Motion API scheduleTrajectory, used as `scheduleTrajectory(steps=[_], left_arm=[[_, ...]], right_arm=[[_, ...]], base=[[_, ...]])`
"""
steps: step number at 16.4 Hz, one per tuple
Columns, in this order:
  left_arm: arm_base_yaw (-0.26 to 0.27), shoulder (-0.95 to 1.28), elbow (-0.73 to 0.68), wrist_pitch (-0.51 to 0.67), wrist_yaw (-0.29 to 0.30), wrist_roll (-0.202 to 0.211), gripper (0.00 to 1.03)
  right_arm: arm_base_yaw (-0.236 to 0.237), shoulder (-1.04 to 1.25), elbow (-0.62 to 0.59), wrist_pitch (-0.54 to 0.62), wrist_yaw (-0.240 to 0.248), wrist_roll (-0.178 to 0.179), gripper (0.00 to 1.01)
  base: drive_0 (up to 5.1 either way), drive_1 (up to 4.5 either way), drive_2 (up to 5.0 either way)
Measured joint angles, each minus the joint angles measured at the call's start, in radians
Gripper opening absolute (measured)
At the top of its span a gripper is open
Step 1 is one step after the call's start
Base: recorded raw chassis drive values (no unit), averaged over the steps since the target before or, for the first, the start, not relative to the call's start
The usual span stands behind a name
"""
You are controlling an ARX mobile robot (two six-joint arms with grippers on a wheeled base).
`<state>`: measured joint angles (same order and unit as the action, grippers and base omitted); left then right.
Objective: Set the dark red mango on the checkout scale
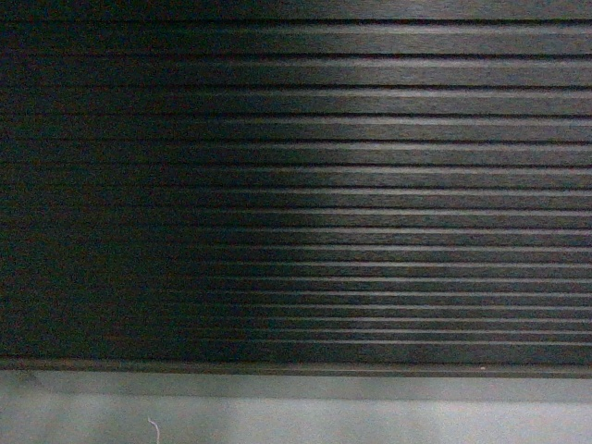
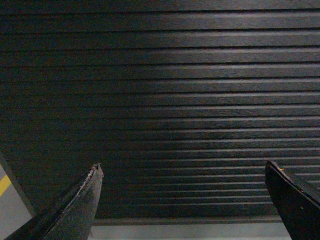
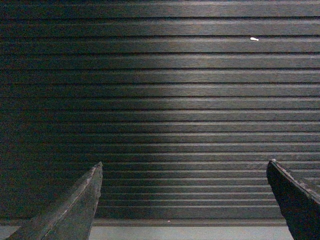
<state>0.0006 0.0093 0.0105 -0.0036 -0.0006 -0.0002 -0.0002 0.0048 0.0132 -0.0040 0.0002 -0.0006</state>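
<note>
Right now I only see the checkout [image 1: 296, 185] front.
Both my left gripper [image 2: 182, 172] and right gripper [image 3: 184, 170] are spread wide, holding nothing; I can't see the mango or scale.

I find no readable text, label, number or sign in any view; the checkout [image 1: 296, 185] front I face carries plain ribbed slats.

Left gripper [image 2: 182, 200] black tapered fingers, right gripper [image 3: 184, 200] alike
</note>
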Motion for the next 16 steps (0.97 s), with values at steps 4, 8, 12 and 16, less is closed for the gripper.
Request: scheduleTrajectory(steps=[4, 8, 12, 16], left_arm=[[0.0, 0.0, 0.0, 0.0, 0.0, 0.0, 0.98], [0.0, 0.0, 0.0, 0.0, 0.0, 0.0, 0.98], [0.0, 0.0, 0.0, 0.0, 0.0, 0.0, 0.98], [0.0, 0.0, 0.0, -0.004, 0.0, 0.0, 0.98]], right_arm=[[0.0, 0.0, 0.0, 0.0, 0.0, 0.0, 0.98], [0.0, 0.0, 0.0, 0.0, 0.0, 0.0, 0.98], [0.0, 0.0, 0.0, 0.0, 0.0, 0.0, 0.98], [0.0, 0.0, 0.0, -0.003, 0.0, 0.0, 0.98]], base=[[0.0, 0.0, 0.0], [0.0, 0.0, 0.0], [0.0, 0.0, 0.0], [0.0, 0.0, 0.0]])
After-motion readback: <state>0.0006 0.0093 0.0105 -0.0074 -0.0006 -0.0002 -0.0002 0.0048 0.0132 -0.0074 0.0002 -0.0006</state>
